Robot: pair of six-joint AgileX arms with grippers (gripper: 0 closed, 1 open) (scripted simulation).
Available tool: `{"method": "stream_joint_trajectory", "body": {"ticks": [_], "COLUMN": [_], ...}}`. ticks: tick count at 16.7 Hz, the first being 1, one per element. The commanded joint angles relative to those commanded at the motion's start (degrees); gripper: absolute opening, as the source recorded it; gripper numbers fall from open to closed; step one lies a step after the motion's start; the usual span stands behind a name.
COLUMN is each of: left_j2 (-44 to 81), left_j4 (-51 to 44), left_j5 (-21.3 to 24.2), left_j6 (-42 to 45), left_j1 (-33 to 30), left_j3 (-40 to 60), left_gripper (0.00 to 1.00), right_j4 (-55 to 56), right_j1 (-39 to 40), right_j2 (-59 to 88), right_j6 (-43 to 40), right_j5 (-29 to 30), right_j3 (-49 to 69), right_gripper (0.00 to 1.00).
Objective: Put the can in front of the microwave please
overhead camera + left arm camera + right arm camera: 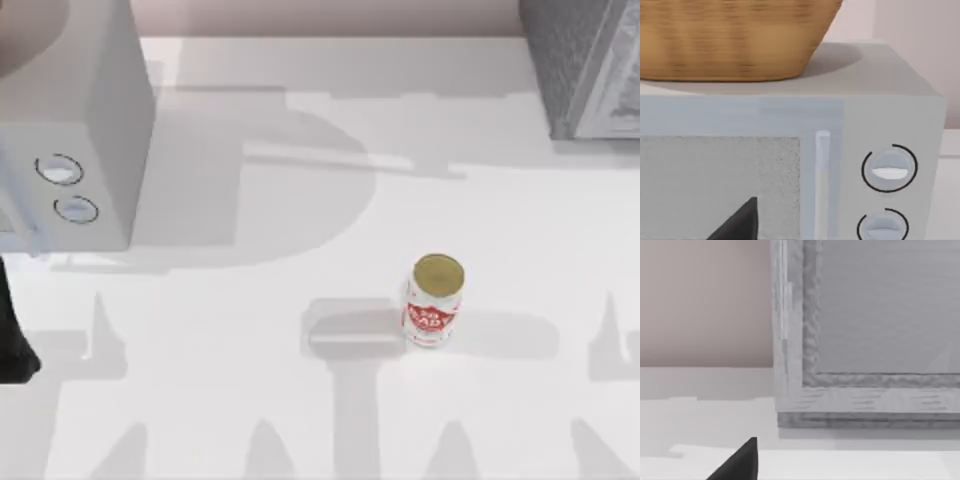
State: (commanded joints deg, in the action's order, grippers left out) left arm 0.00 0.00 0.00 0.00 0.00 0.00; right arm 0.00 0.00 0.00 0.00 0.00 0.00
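1. Your can (435, 300) stands upright on the white worktop (250, 330), a bit right of the middle and about halfway back. Nothing is touching it.
2. The can has a white body, a red label and a dull gold top. There are red and white letters on the label, but they are too small for you to read. You can't tell the brand.
3. The microwave (75, 130) sits far off at the left side of the worktop. Its two round dials (66, 188) face the front. The can is well apart from it, so the job has not started yet.
4. You still have to do everything: reach the can, grab it, carry it left, and set it down in front of the dials.
5. A brown woven basket (735, 37) sits on top of the microwave.
6. A darker speckled grey box (585, 65) stands at the back right corner. That one is not the goal.
7. Your left arm (12, 340) waits at the left edge, in front of the microwave. You see one dark finger tip in each wrist view, so you cannot tell if the fingers are open or shut on either side.
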Motion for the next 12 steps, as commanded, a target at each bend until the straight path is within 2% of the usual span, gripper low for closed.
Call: {"method": "stream_joint_trajectory", "body": {"ticks": [6,12], "left_j2": [5.46,27.90], "left_j4": [-4.11,-19.72], "left_j5": [-0.06,-0.60], "left_j6": [0.92,3.03], "left_j1": [-2.36,-11.21], "left_j3": [3.83,22.20], "left_gripper": [1.00,1.00], "right_j4": [0.00,0.00], "right_j1": [0.00,0.00], "right_j2": [0.00,0.00], "right_j6": [0.00,0.00], "right_j5": [0.00,0.00], "right_j3": [0.00,0.00], "right_gripper": [1.00,1.00]}}
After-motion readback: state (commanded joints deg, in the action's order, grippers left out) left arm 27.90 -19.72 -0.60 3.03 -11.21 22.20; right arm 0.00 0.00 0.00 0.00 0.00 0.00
